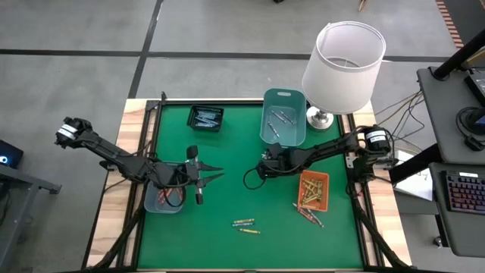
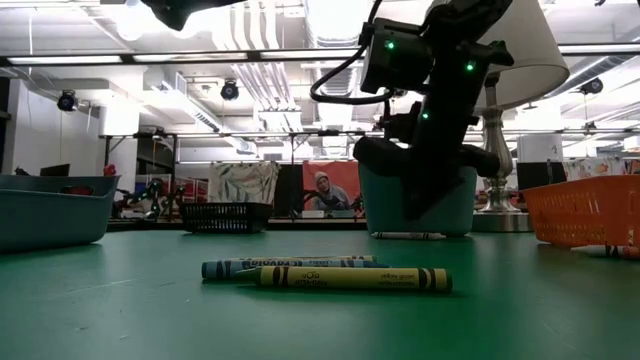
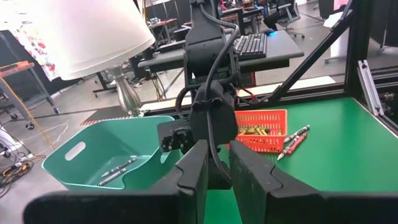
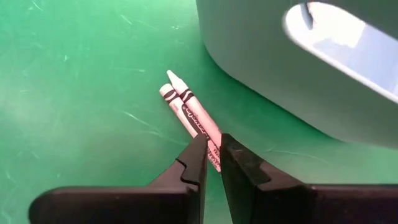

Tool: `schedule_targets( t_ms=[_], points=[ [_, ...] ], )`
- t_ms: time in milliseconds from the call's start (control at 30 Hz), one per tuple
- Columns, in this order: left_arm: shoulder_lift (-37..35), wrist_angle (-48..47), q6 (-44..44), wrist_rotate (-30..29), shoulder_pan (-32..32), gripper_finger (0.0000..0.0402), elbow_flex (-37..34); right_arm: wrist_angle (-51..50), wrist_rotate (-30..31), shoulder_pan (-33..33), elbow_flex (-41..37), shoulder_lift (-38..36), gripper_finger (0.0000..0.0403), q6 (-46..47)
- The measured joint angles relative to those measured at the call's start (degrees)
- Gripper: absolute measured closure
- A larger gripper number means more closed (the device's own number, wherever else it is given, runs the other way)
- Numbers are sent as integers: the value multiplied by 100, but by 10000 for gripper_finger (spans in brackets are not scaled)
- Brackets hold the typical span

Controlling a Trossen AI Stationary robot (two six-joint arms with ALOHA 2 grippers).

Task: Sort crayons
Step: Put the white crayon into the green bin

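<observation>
Two white crayons (image 4: 186, 102) lie side by side on the green mat against the teal bin's wall (image 4: 298, 68), and one shows in the low view (image 2: 405, 236). My right gripper (image 4: 213, 140) (image 1: 260, 171) slants down onto them, shut on one. My left gripper (image 3: 219, 152) (image 1: 216, 173) hangs level above the mat beside the blue bin (image 1: 163, 199), which holds red crayons. A narrow gap stands between its fingers, with nothing in it. A blue crayon (image 2: 280, 267) and a yellow one (image 2: 350, 278) lie near the front edge. My right gripper has the near end of one white crayon (image 4: 213, 155) between its two fingertips. The fingers slant down from the table's right side and lie along the crayon. The crayon lies flat on the mat beside the other white one.
The teal bin (image 1: 284, 117) with grey crayons stands at the back beside a lamp (image 1: 341, 64). A black basket (image 1: 204, 118) is at the back left. An orange basket (image 1: 313, 189) of crayons stands on the right, with red crayons (image 1: 308, 215) beside it on the mat.
</observation>
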Motion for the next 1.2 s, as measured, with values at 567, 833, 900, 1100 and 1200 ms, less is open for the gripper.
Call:
schedule_targets(
  t_ms=[567, 833, 900, 1100, 1200],
  points=[
    [-2, 0, -15, 0, 0, 355, 0, 50, 105, 28, -86, 0, 369, 39],
    [-4, -1, -15, 0, 0, 355, 0, 106, 105, 28, -101, 0, 369, 35],
    [-4, 0, -15, 0, 0, 355, 0, 115, 105, 28, -111, 0, 369, 35],
    [-4, -2, -15, 0, 0, 355, 0, 165, 105, 28, -194, 0, 369, 63],
    [-4, -2, -15, 0, 0, 355, 0, 293, 101, 28, -297, 0, 369, 57]
  ],
)
